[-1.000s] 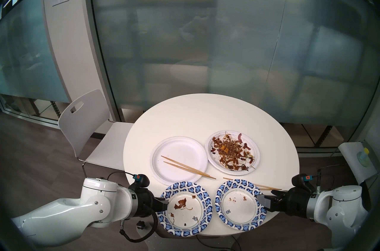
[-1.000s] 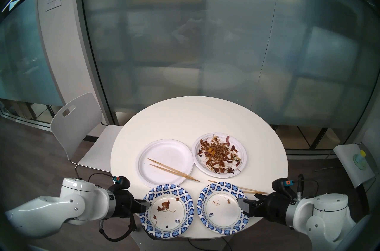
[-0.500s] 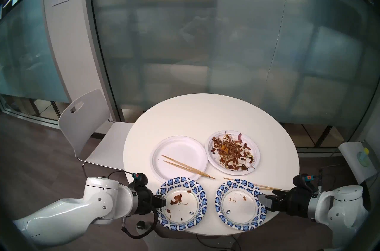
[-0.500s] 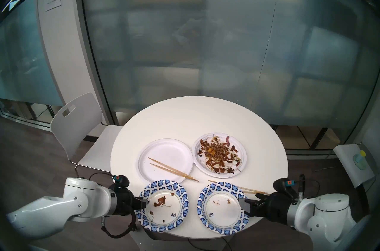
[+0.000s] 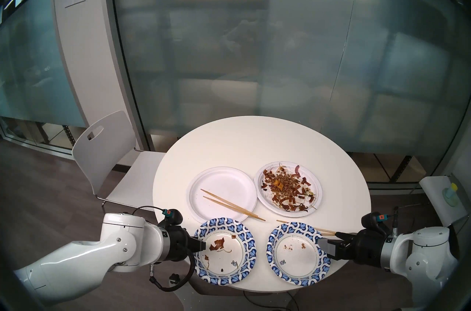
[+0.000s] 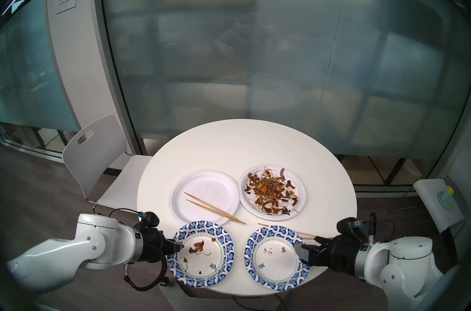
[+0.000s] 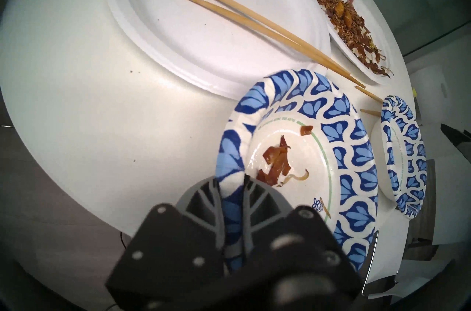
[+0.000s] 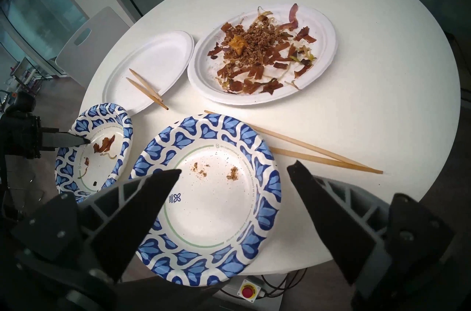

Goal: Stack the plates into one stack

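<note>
Since a second ago the left claw [image 7: 230,185] has pinched shut on the near-left blue-rimmed plate [image 5: 225,253], nudging it up-bench against the white plate [image 5: 221,193], presumably to stack it there, while the right claw [image 8: 234,173] waits wide over its plate [image 8: 211,198].

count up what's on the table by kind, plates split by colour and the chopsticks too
white plates: 2, one with chopsticks on it, one with food scraps
blue-rimmed plates: 2, left and right
chopsticks: 4, one pair on the white plate, one pair behind the right blue-rimmed plate
total: 8
</note>
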